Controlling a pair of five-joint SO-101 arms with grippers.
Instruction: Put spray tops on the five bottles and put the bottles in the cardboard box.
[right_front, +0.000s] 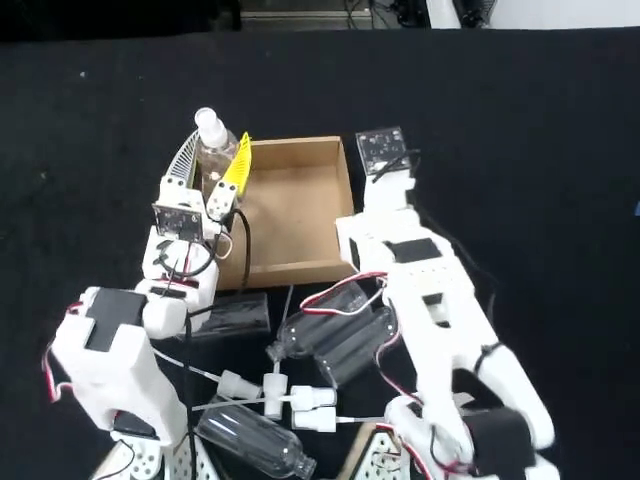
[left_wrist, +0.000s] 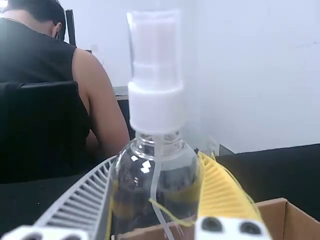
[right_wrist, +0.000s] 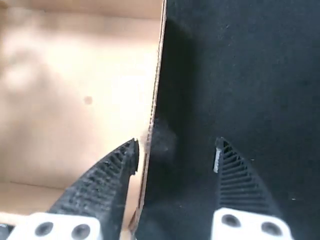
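Left gripper (right_front: 218, 150) (left_wrist: 157, 165): the fingers, one grey (left_wrist: 75, 200) and one yellow (left_wrist: 220, 185), are closed on the body of a clear bottle (right_front: 213, 152) (left_wrist: 155, 190). The bottle stands upright between them. A white spray top (right_front: 208, 122) (left_wrist: 155, 75) is fitted on its neck, and its dip tube runs down inside the bottle.

Position of the held bottle: in the high view it sits at the far left corner of the cardboard box (right_front: 300, 268) (left_wrist: 280, 215), just outside the left wall. In the left wrist view the box rim shows below the bottle. Whether the bottle touches the box cannot be told.

Right gripper (right_wrist: 175, 150): the black fingers (right_wrist: 107, 175) are spread apart and grip nothing. They straddle the right wall of the cardboard box (right_wrist: 75, 100), with one finger over the box floor and the other over the black worktop (right_wrist: 250, 75). The visible part of the box floor carries no bottle.

Remaining parts on the worktop (right_front: 520, 120), on the near side of the box:
- Two clear bottles (right_front: 340, 330) lie side by side, touching, partly under the right arm.
- One clear bottle (right_front: 250, 440) lies near the front edge.
- Four loose spray tops (right_front: 300, 400) with thin dip tubes lie grouped between these bottles.
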